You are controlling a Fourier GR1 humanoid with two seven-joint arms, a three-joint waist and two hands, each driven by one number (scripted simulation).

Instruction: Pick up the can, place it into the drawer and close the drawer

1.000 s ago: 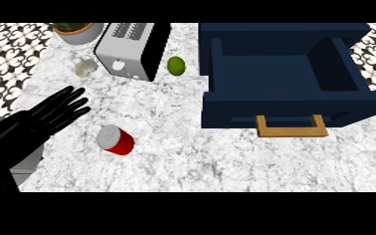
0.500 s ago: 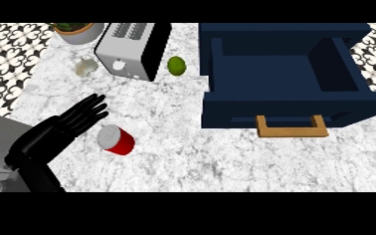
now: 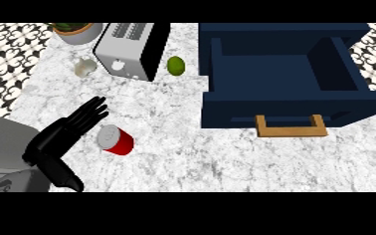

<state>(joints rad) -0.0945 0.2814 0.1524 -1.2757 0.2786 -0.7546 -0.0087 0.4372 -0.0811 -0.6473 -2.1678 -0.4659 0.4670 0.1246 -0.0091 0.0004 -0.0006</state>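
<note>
A red can with a silver top stands upright on the marble counter at the lower left. My left hand is right beside it on its left, fingers straight and pointing up-right past the can's top, thumb hanging down toward the view's lower edge; it is open and not curled round the can. At the right, the navy drawer stands pulled open and holds nothing I can see, its wooden handle facing me. My right hand does not show.
A silver toaster stands at the back left, with a green lime between it and the drawer. A small white garlic bulb and a potted plant sit left of the toaster.
My left hand has moved right and toward me, from well left of the can to right beside it. The can and the drawer have not moved.
</note>
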